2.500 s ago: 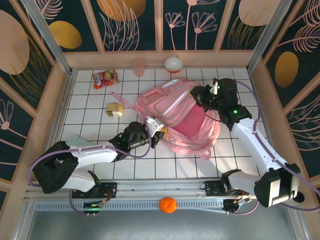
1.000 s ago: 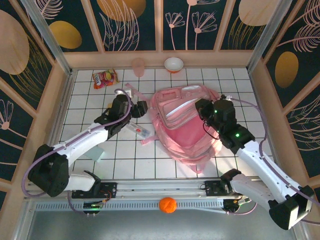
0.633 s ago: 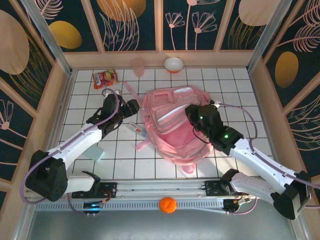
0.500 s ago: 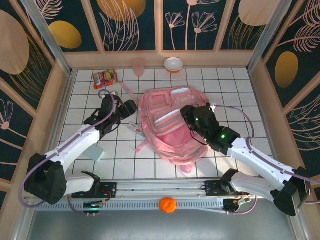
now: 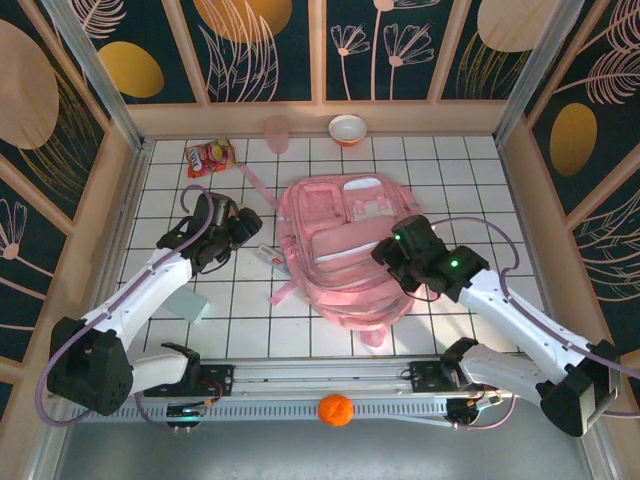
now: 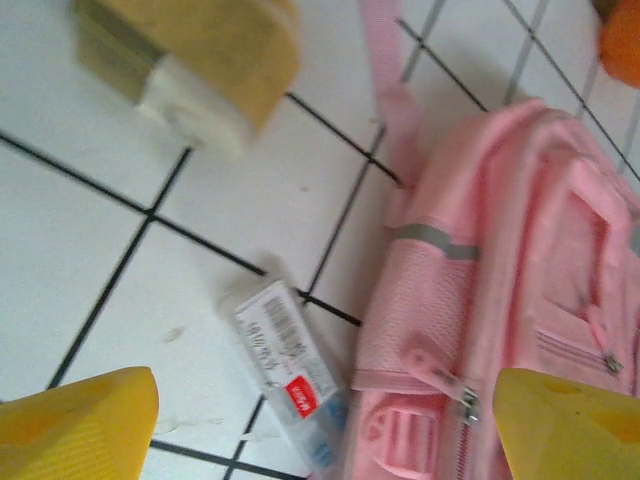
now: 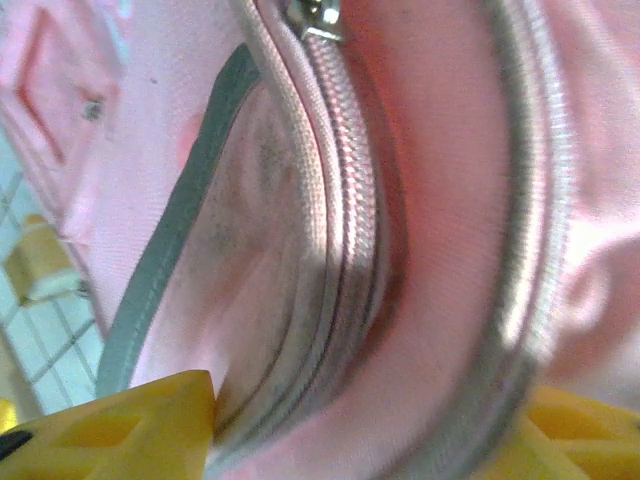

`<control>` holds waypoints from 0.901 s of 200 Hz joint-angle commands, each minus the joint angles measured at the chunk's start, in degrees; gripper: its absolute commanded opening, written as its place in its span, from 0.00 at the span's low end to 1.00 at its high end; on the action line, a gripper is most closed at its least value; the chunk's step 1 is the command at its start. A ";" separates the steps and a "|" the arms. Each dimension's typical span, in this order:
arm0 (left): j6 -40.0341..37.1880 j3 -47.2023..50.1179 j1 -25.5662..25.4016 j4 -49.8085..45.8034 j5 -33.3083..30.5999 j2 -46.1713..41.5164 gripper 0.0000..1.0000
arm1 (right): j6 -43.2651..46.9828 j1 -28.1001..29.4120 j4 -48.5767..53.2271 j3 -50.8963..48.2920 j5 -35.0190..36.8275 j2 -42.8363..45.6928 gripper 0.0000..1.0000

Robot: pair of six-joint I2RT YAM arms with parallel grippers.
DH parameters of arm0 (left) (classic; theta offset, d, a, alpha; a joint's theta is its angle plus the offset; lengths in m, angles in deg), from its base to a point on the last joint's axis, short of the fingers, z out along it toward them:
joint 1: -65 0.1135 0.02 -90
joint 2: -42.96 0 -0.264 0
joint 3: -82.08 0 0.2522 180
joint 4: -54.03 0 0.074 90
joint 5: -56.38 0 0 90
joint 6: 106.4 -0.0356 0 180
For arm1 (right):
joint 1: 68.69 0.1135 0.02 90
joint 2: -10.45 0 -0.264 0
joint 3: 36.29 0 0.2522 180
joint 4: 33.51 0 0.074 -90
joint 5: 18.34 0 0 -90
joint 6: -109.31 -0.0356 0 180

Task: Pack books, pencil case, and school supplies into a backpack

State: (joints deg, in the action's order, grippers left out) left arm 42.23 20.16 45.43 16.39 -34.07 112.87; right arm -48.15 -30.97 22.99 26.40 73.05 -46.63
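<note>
Backpack (image 5: 345, 240): lies flat mid-table, one only. From above: left gripper (image 5: 245, 222) at its 9 o'clock, nearer the clear oblong (image 5: 272, 258); right gripper (image 5: 388, 256) at 3 o'clock. Left wrist: spread, empty; oblong just ahead, long axis 11-to-5; tan block (image 6: 190, 60) at 11 o'clock; one each. Right wrist: spread astride zipper seam (image 7: 330, 200).

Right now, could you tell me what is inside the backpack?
The backpack lies flat with its fabric covering the inside. At the right pincer, the wrist view shows zip and pink lining; any contents are hidden.
</note>
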 commanded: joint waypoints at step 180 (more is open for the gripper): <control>4.49 12.91 23.44 -22.17 -4.55 -1.54 0.92 | 16.42 -6.03 -4.84 12.19 -14.15 4.71 0.64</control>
State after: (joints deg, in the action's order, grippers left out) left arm 45.24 30.30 68.49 -4.07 -41.26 110.73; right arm -33.05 -36.79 23.56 39.34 60.72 -43.53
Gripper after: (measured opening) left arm 0.902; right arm 0.644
